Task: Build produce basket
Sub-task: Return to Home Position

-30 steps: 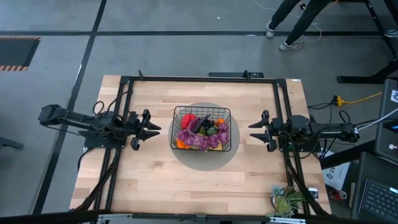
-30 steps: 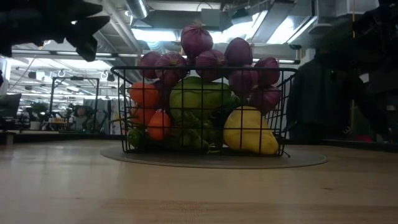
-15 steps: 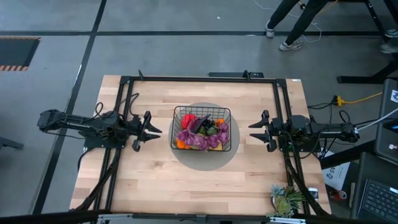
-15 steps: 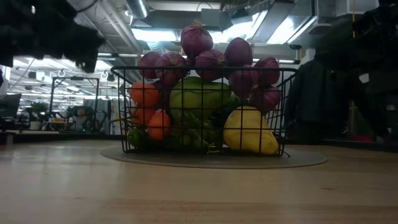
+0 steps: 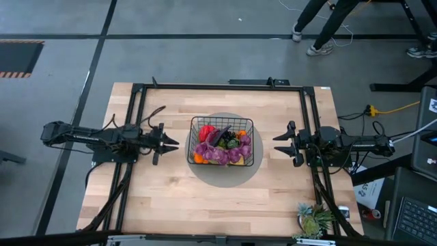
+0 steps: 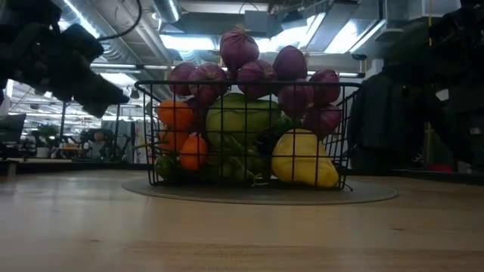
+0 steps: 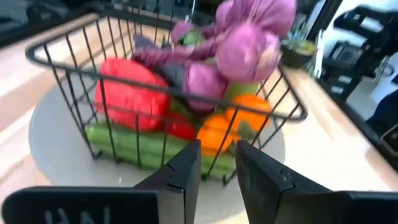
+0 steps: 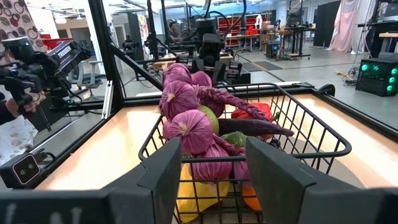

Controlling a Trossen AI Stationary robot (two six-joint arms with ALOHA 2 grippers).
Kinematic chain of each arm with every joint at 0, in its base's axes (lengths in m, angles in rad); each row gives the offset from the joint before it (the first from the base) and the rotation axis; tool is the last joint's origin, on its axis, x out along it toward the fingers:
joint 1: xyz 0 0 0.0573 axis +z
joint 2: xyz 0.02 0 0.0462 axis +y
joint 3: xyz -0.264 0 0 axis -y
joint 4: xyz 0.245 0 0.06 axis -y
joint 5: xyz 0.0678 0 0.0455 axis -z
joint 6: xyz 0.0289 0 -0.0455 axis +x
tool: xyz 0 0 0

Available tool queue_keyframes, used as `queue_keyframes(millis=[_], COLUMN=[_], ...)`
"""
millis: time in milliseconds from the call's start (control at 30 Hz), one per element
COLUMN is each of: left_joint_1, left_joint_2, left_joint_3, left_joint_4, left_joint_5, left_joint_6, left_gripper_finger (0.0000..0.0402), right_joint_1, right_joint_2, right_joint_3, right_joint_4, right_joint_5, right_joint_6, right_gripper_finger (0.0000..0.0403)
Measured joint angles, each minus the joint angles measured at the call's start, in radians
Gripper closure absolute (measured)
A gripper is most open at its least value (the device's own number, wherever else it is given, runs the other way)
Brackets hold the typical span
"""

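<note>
The black wire basket (image 5: 222,142) stands by its bottom on a flat grey round mat (image 5: 205,175) at the table's middle. It is heaped with produce: a purple string of bulbs (image 6: 257,68) on top, a yellow piece (image 6: 304,159), oranges (image 6: 175,115), a red pepper (image 7: 130,84) and a cucumber (image 7: 137,146). My left gripper (image 5: 172,143) hovers just left of the basket, facing it, open with nothing between its fingers (image 7: 217,158). My right gripper (image 5: 276,145) hovers level on the basket's right side, open and empty (image 8: 211,162).
A spiky green potted plant (image 5: 314,220) stands at the near right corner. Black frame rails (image 5: 218,87) run along the far edge and down both sides of the table. A person's legs (image 5: 321,27) show on the floor beyond the far edge.
My left gripper has sunk and tipped its fingers down from a raised slant to about level, now pointing at the basket's left wall. Its finger gap looks the same. The basket and produce have not moved.
</note>
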Motion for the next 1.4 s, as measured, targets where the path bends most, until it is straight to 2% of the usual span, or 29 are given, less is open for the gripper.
queue_keyframes(millis=[300, 900, 1033, 1400], left_joint_1=[0.0, 0.0, 0.002, 0.031], left_joint_2=[0.001, -0.007, -0.054, -0.286], left_joint_3=[0.0, 0.0, 0.0, 0.0], left_joint_4=[-0.17, -0.176, -0.175, -0.172], left_joint_5=[0.0, -0.004, -0.006, -0.007], left_joint_6=[0.003, 0.005, 0.005, 0.006], left_gripper_finger=[0.0308, 0.0308, 0.0308, 0.0308], right_joint_1=[0.0, 0.0, 0.0, 0.0], right_joint_2=[0.0, 0.0, 0.0, 0.0], right_joint_3=[0.0, 0.0, 0.0, 0.0], right_joint_4=[0.0, 0.0, 0.0, 0.0], right_joint_5=[0.0, 0.0, 0.0, 0.0], right_joint_6=[0.0, 0.0, 0.0, 0.0], right_gripper_finger=[0.0221, 0.0221, 0.0221, 0.0221])
